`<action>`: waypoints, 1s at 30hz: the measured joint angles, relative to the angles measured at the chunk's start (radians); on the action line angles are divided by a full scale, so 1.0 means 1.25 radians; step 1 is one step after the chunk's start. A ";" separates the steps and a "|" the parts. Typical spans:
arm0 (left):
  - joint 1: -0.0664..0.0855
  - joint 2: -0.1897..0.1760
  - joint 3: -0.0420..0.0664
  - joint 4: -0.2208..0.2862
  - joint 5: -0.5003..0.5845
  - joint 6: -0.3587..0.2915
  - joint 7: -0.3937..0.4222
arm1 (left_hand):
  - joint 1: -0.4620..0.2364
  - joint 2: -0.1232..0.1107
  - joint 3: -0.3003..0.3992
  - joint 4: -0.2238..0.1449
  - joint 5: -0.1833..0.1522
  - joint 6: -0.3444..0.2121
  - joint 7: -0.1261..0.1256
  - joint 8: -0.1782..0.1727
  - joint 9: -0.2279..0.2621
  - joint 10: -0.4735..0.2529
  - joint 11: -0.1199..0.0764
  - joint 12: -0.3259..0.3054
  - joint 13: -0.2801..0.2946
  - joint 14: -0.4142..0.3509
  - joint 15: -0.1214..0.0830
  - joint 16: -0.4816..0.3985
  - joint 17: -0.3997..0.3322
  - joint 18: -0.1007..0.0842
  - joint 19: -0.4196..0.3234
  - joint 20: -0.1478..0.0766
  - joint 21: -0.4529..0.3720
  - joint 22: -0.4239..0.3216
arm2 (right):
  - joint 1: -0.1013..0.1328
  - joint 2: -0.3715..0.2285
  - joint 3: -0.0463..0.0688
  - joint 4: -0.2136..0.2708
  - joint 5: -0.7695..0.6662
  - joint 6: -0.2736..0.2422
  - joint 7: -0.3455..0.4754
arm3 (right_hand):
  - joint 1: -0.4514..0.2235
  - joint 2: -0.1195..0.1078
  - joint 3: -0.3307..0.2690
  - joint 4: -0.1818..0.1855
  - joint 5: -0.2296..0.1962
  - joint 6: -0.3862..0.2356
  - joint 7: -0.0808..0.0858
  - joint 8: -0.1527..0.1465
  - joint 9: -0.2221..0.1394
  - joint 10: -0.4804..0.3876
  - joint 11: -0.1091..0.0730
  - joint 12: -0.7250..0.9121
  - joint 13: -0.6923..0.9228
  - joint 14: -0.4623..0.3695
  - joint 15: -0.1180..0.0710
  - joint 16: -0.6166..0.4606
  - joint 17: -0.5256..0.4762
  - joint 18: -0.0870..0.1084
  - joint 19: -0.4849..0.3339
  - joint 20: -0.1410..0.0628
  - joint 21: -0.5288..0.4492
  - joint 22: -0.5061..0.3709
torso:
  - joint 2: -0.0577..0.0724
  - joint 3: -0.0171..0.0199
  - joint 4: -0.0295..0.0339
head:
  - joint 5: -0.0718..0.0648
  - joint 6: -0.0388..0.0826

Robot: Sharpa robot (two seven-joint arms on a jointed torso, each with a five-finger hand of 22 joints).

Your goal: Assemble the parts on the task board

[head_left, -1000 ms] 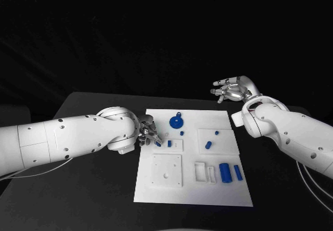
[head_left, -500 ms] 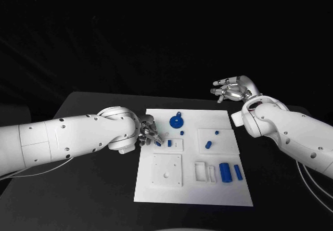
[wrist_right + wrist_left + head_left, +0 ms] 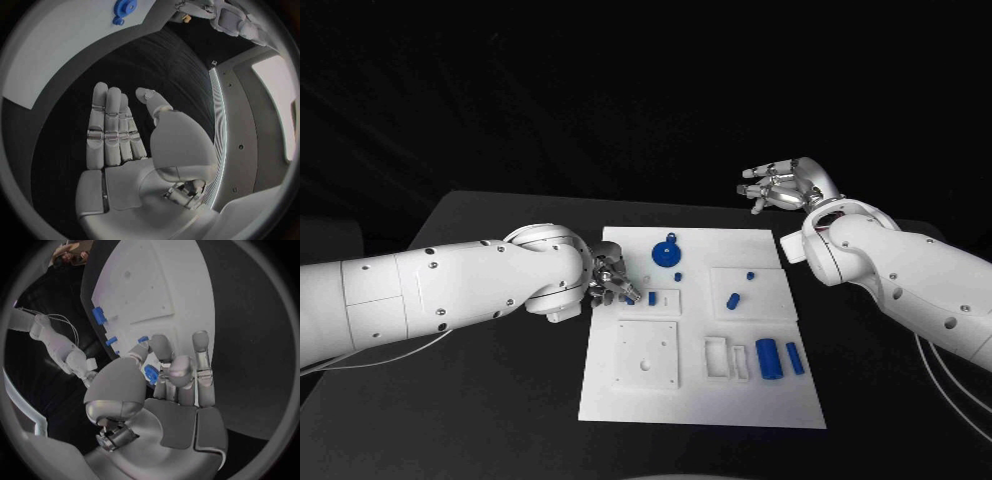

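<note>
Left hand [image 3: 610, 281] at the left edge of the task board [image 3: 704, 400], fingers curled round a small blue part [image 3: 150, 374], pinched between thumb and fingers just above the board's surface. Part held next to the small square fixture [image 3: 661, 300] near the board's left edge, where another short blue peg [image 3: 652, 298] stood. Right hand [image 3: 783, 186] raised off the desk [image 3: 473, 420], well beyond the board's far right corner, holding nothing; fingers straight and close together with the thumb apart, seen plainly from the right wrist [image 3: 119, 131]. On the board: blue gear-like disc [image 3: 668, 252] near the far edge, a small blue piece [image 3: 678, 276] just nearer than the disc, two blue pegs [image 3: 733, 299] on the raised plate to the right, a large blue cylinder [image 3: 767, 359] and a slimmer blue one [image 3: 795, 359] side by side toward the near right, beside white slotted holders [image 3: 717, 357]. Square white plate with holes [image 3: 646, 354] on the near left of the board.
</note>
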 measured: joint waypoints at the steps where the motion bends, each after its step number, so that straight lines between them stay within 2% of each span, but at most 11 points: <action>1: 0.000 0.000 0.000 0.000 0.000 0.001 0.000 | 0.000 0.000 0.000 0.000 0.000 0.001 0.001 -0.003 0.000 0.001 0.001 0.000 0.000 0.000 0.000 0.000 0.000 0.000 0.000 0.000 0.000 0.000 | 0.000 0.000 0.000 0.000 0.000 0.000 0.000 | 0.000 0.000 0.000 0.000 0.000 0.000 0.000 0.000 0.000 0.000 0.000 0.000 0.000 0.000 0.000 0.000 0.000 0.000 0.000 0.000 0.000 0.000 | 0.000 -0.0001 0.0000 | 0.000 0.000; 4: 0.000 0.001 0.000 -0.001 0.000 0.002 0.000 | -0.006 -0.005 0.009 -0.009 -0.001 0.004 0.000 -0.005 0.000 0.001 0.001 0.000 0.000 0.000 0.000 0.000 0.000 0.000 0.000 0.000 0.000 0.000 | 0.000 0.000 0.000 0.000 0.000 0.000 0.000 | -0.003 0.003 0.003 -0.003 0.000 0.000 0.000 0.000 0.000 0.000 0.000 0.000 0.000 0.000 0.000 0.000 0.000 0.000 0.000 0.000 0.005 0.000 | 0.000 -0.0001 0.0002 | -0.001 0.000; 7: 0.000 0.002 0.000 -0.002 0.000 0.003 0.000 | -0.010 0.000 0.012 -0.012 -0.013 0.005 0.000 -0.005 0.000 0.001 0.001 0.000 0.000 -0.001 0.001 0.000 0.000 0.000 0.000 0.000 0.000 0.000 | 0.000 0.001 0.000 0.000 0.000 0.000 0.000 | -0.004 0.004 0.003 -0.003 0.000 0.000 0.000 0.000 0.000 0.000 0.000 0.000 0.000 0.000 0.000 0.000 0.000 0.000 0.000 0.000 0.005 0.000 | 0.000 -0.0001 0.0002 | -0.001 0.001; 17: 0.000 0.007 0.000 -0.009 0.000 0.004 0.000 | -0.016 -0.005 0.024 -0.024 -0.015 0.005 0.000 -0.005 0.003 0.001 0.001 0.000 0.000 0.000 0.002 0.000 -0.001 0.000 0.000 0.000 0.000 0.000 | 0.000 0.001 0.000 -0.001 0.000 0.001 0.000 | -0.004 0.004 0.003 -0.003 0.000 0.000 0.000 0.000 0.000 0.000 0.000 0.000 0.000 0.000 0.000 0.000 0.000 0.000 0.000 0.000 0.005 0.000 | 0.000 0.0000 -0.0002 | -0.001 0.002; 19: 0.000 0.008 0.000 -0.011 0.000 0.006 -0.001 | -0.016 -0.005 0.024 -0.024 -0.031 0.005 0.000 -0.006 0.004 0.001 0.001 0.000 0.000 0.000 0.002 0.000 -0.002 0.000 0.000 0.000 0.000 0.000 | 0.000 0.001 0.000 -0.001 0.000 0.001 0.000 | -0.004 0.004 0.003 -0.003 0.000 0.000 0.000 0.000 0.000 0.000 0.000 0.000 0.000 0.000 0.000 0.000 0.000 0.000 0.000 0.000 0.005 0.000 | 0.000 0.0002 -0.0002 | -0.001 0.002; 21: 0.000 0.010 0.000 -0.014 0.000 0.008 -0.001 | -0.016 -0.005 0.019 -0.022 -0.058 0.005 0.000 -0.006 0.004 0.001 0.001 0.000 0.000 0.000 0.003 0.000 -0.003 0.000 0.000 0.000 0.000 0.000 | 0.000 0.001 0.000 -0.001 0.000 0.001 0.000 | -0.004 0.004 0.003 -0.003 -0.001 0.000 0.000 0.000 0.000 0.000 0.000 0.000 0.000 0.000 0.000 0.000 0.000 0.000 0.000 0.000 0.005 0.000 | 0.000 0.0002 -0.0003 | -0.001 0.002; 22: 0.000 0.011 0.000 -0.016 0.000 0.009 -0.001 | -0.015 -0.005 0.009 -0.016 -0.076 0.008 -0.003 -0.005 0.009 0.001 0.001 0.000 0.000 0.000 0.003 0.000 -0.004 0.000 0.000 0.000 0.000 0.000 | 0.000 0.001 0.000 -0.001 0.000 0.001 0.000 | -0.004 0.004 0.003 -0.003 -0.001 0.000 0.000 0.000 0.000 0.000 0.000 0.000 0.000 0.000 0.000 0.000 0.000 0.000 0.000 0.000 0.005 0.000 | 0.000 0.0002 -0.0003 | -0.001 0.002; 28: -0.001 0.019 0.000 -0.031 0.001 0.017 -0.001 | 0.000 -0.004 -0.037 0.021 -0.137 0.018 -0.013 -0.005 0.007 0.001 0.001 0.000 -0.001 0.000 0.003 0.000 -0.007 0.000 0.000 0.000 -0.004 0.000 | 0.000 0.000 0.000 -0.001 0.000 0.001 0.000 | -0.004 0.004 0.003 -0.003 -0.001 0.000 0.000 0.000 0.000 0.000 0.000 0.000 0.000 0.000 0.000 0.000 0.000 0.000 0.000 0.000 0.005 0.000 | 0.000 0.0005 -0.0006 | -0.003 0.001; 29: -0.002 0.020 0.000 -0.032 0.001 0.018 -0.001 | 0.003 -0.007 -0.043 0.027 -0.144 0.024 -0.020 -0.005 0.007 0.001 0.001 0.000 -0.001 0.000 0.003 0.000 -0.009 0.000 0.000 0.000 -0.004 0.000 | -0.001 0.000 0.000 -0.001 0.000 0.001 0.000 | -0.004 0.004 0.003 -0.003 -0.001 0.000 0.000 0.000 0.000 0.000 0.000 0.000 0.000 0.000 0.000 0.000 0.000 0.000 0.000 0.000 0.005 0.000 | 0.000 0.0005 -0.0008 | -0.003 0.001; 30: -0.003 0.020 0.001 -0.033 0.001 0.018 -0.001 | 0.002 -0.011 -0.048 0.032 -0.149 0.081 -0.069 -0.004 0.007 0.001 0.001 0.000 -0.002 0.000 0.002 0.000 -0.009 0.000 0.000 0.000 -0.005 0.000 | -0.001 0.000 0.000 -0.001 0.000 0.001 0.000 | -0.004 0.004 0.003 -0.003 -0.001 0.000 0.000 0.000 0.000 0.000 0.000 0.000 0.000 0.000 0.000 0.000 0.000 0.000 0.000 0.000 0.005 0.000 | 0.000 0.0005 -0.0008 | -0.003 0.001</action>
